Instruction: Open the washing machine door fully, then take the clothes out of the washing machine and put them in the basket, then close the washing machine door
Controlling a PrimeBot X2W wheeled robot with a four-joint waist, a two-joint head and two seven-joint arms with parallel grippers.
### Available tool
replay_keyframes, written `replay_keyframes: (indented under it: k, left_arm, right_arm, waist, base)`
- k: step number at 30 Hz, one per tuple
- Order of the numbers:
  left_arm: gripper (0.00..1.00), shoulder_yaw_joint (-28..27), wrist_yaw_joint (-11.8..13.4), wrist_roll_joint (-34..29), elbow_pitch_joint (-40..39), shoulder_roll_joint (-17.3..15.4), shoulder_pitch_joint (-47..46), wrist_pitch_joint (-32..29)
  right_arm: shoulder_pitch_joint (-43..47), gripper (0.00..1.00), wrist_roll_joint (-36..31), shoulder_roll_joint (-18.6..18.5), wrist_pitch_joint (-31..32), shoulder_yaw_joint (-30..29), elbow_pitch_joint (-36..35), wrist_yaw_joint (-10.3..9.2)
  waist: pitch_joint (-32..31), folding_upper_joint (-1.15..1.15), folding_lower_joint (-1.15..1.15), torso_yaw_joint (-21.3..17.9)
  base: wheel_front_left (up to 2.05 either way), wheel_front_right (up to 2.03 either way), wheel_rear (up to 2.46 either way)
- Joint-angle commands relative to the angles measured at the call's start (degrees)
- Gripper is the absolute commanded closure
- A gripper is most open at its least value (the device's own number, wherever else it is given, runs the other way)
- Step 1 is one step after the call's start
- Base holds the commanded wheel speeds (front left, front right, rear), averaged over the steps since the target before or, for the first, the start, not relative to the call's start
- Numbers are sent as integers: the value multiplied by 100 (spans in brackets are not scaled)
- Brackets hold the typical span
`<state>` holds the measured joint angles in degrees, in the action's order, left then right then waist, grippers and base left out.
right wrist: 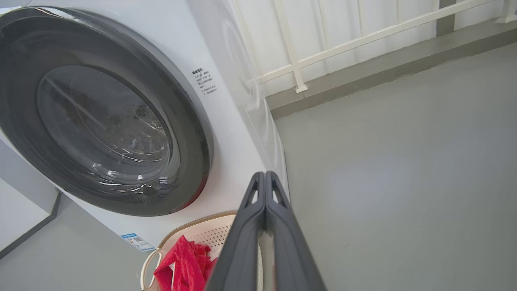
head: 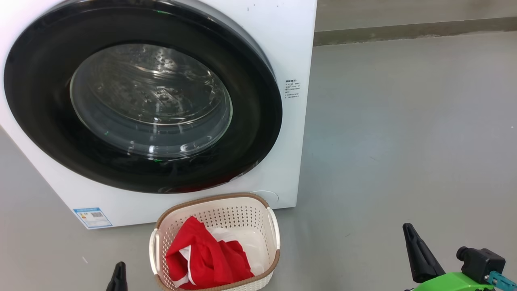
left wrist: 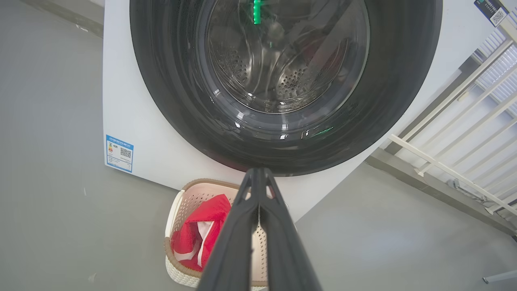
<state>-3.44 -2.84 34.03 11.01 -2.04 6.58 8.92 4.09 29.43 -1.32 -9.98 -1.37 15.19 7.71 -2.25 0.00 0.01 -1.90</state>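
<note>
All three steps of the task look done, as far as the views can show. The large round glossy black door with the bulging clear glass window (head: 250, 133) lies flat against the front of the big white front-loading washing machine (head: 297, 52). I see no gap around its ring in the head view or in either wrist view, so I judge it as closed, though whether the latch has caught cannot be told. The bright red soft fabric clothes with white trim (head: 206, 258) lie inside the small cream-white perforated plastic basket with the brown woven-look rim (head: 210, 199). This basket stands on the grey floor (head: 404, 141) just in front of the washing machine, below the lower edge of the door and not far from the small blue sticker (head: 92, 217). The left gripper (left wrist: 257, 173) is clenched, its two dark fingers pressed together with nothing between them, in front of the washing machine and near the basket without touching it. The right gripper (right wrist: 265, 174) is clenched and empty as well, out beyond the side edge of the washing machine and well apart from the basket. Behind the glass the perforated steel drum (left wrist: 295, 81) shows a faint reddish tint in the left wrist view, and I cannot tell if this is a reflection or one garment left inside; if it is only a reflection, nothing is left to do
</note>
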Motion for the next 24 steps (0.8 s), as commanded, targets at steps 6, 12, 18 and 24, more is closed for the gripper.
replay_keyframes:
  k: [6,12,18,24]
  left_arm:
    - [100,-89,-74,426,-86,-56,-293,-118]
    - [100,-104,-100,790,-59,-58,-359,-214]
    - [100,-119,-127,1155,-33,-60,-426,-311]
    - [100,-134,-153,1520,-6,-61,-493,-408]
  right_arm:
    - [-335,100,500,-90,108,-39,-140,-6]
    - [-382,100,898,-100,206,-63,-139,-7]
    - [-428,100,1295,-109,305,-88,-137,-8]
    - [-474,100,1691,-118,404,-115,-136,-9]
  waist:
    - [15,0,-1,12]
    - [30,0,-1,24]
    - [46,0,-1,36]
    - [61,0,-1,48]
  base:
    - [0,0,0]
    - [0,0,0]
    - [0,0,0]
    - [0,0,0]
